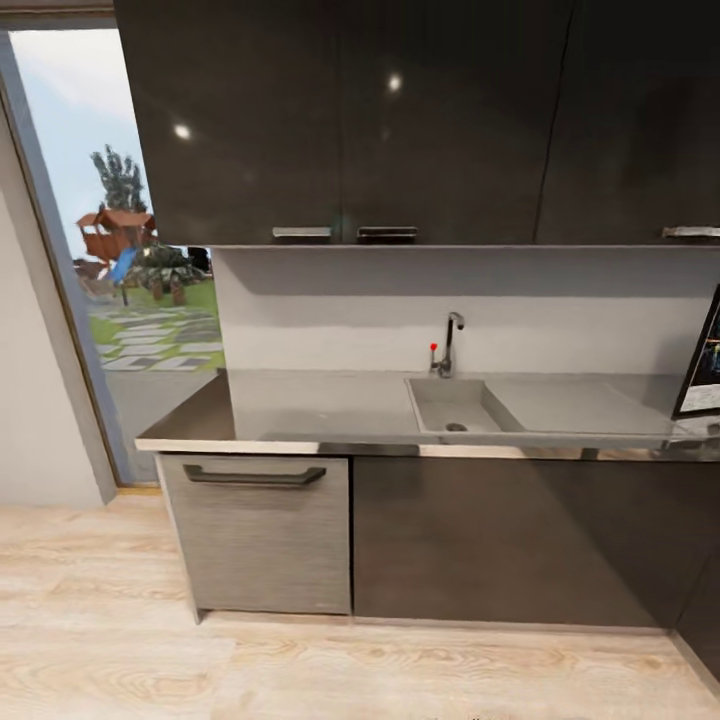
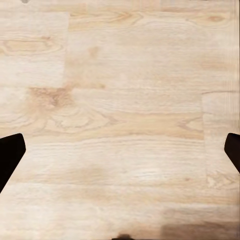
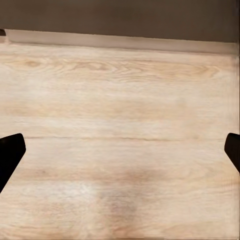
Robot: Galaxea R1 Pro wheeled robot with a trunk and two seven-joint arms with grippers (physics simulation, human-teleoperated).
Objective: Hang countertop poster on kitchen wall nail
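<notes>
Poster first: the upright rectangular Star Wars poster (image 1: 704, 362) with its thin black frame and white border is just a sliver at the right edge of my head view, standing tilted on the long matte grey kitchen countertop (image 1: 330, 405), apparently leaning back toward the pale splashback, past the built-in square sink (image 1: 458, 404) and its slim metal tap (image 1: 448, 343). Leaned like that, I judge its upper edge would be easy to pinch.

Both arms hang low, I think simply parked for driving. The left gripper (image 2: 120, 150) looks straight down at pale wooden plank flooring (image 2: 120, 100); its two dark fingertips (image 2: 10, 152) sit at opposite sides of the picture, spread wide with nothing between them. The right gripper (image 3: 120, 150) is likewise spread and empty, over the same flooring near the foot of the dark lower cabinets (image 3: 120, 17).

So the poster is well apart from either gripper, higher and off to my right (I'd need to turn or roll that way first).
</notes>
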